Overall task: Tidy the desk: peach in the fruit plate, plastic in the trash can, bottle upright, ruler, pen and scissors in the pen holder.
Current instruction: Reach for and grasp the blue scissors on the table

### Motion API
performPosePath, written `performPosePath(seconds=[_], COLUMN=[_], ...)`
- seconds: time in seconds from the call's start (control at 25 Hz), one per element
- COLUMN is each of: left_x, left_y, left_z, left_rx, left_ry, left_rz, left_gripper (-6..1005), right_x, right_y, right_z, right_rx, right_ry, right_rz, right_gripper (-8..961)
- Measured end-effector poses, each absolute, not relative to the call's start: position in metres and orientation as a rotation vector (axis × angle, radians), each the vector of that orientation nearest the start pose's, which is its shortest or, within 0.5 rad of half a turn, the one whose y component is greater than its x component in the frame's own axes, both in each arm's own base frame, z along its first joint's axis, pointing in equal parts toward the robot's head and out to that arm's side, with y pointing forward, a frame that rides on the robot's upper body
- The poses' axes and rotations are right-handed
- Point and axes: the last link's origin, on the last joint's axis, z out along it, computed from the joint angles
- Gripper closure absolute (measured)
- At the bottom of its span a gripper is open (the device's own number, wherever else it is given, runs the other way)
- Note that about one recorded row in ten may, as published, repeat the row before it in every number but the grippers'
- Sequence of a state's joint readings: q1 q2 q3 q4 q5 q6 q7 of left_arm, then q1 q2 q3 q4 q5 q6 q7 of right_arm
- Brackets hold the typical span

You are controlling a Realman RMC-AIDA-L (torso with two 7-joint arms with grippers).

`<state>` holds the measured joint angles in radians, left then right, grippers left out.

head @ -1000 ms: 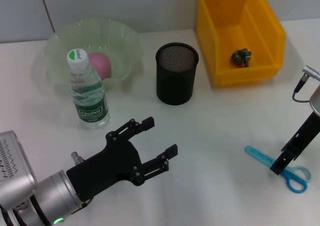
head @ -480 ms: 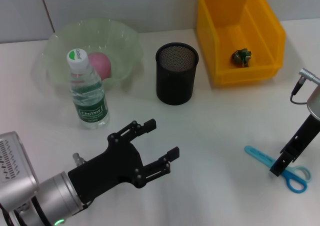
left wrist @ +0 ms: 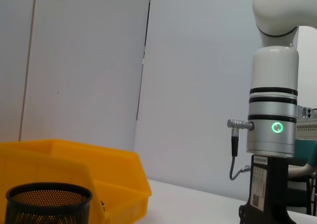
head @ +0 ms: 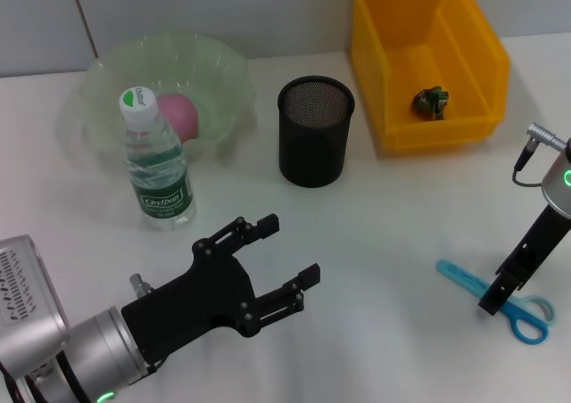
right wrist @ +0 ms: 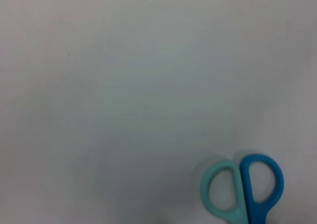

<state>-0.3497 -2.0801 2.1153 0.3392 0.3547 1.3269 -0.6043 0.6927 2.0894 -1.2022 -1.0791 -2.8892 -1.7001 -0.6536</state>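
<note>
Step in hand: the right pincer (head: 493, 298) stands on the scissors (head: 500, 291), at about 4 o'clock on the white surface (head: 384, 242); I judge it is taking them for the pen holder (head: 315, 143).
Right pincer state: it points straight down at the joint of the scissors, but I cannot tell if its fingers are apart or together.
Scissors: flat, blades toward 10 o'clock, the two blue loops (right wrist: 242, 189) toward 4 o'clock.
Good grip: I think it must clamp near the pivot, so the scissors hang straight and do not swing.
Carry: then lift high above the holder rim at 12 o'clock and drop blades first.
Left pincer (head: 284, 260): idle at 7 o'clock, fingers apart, holding nothing.
Done already: peach (head: 177, 115) in the fruit plate (head: 107, 73), bottle (head: 159, 167) upright.
</note>
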Motion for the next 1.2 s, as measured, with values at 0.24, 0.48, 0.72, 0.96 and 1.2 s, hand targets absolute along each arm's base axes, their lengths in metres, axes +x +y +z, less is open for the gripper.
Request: performPosePath(seconds=[0.24, 0.48, 0.72, 0.96, 1.2], left_x=[-0.246, -0.245, -0.245, -0.245, -0.246], left_y=[0.248, 0.248, 0.248, 0.247, 0.247], left_z=[-0.105, -0.105, -0.105, -0.106, -0.106], left_rx=[-2.519, -2.521, -2.522, -2.528, -2.530], left_ry=[-0.383, -0.380, -0.380, -0.379, -0.381], left_rz=[-1.069, -1.069, -1.069, -1.068, -1.066], left_gripper=[202, 202, 202, 202, 202], right_x=[0.239, 0.239, 0.238, 0.237, 0.233], right_y=[0.347, 0.346, 0.346, 0.345, 0.344], right_z=[0.009, 0.008, 0.006, 0.006, 0.003], right_rx=[1.050, 1.055, 1.050, 1.044, 1.062], right_ry=[2.241, 2.232, 2.229, 2.222, 2.194], right_rz=[0.357, 0.357, 0.351, 0.359, 0.376], right_gripper=[181, 183, 184, 186, 187])
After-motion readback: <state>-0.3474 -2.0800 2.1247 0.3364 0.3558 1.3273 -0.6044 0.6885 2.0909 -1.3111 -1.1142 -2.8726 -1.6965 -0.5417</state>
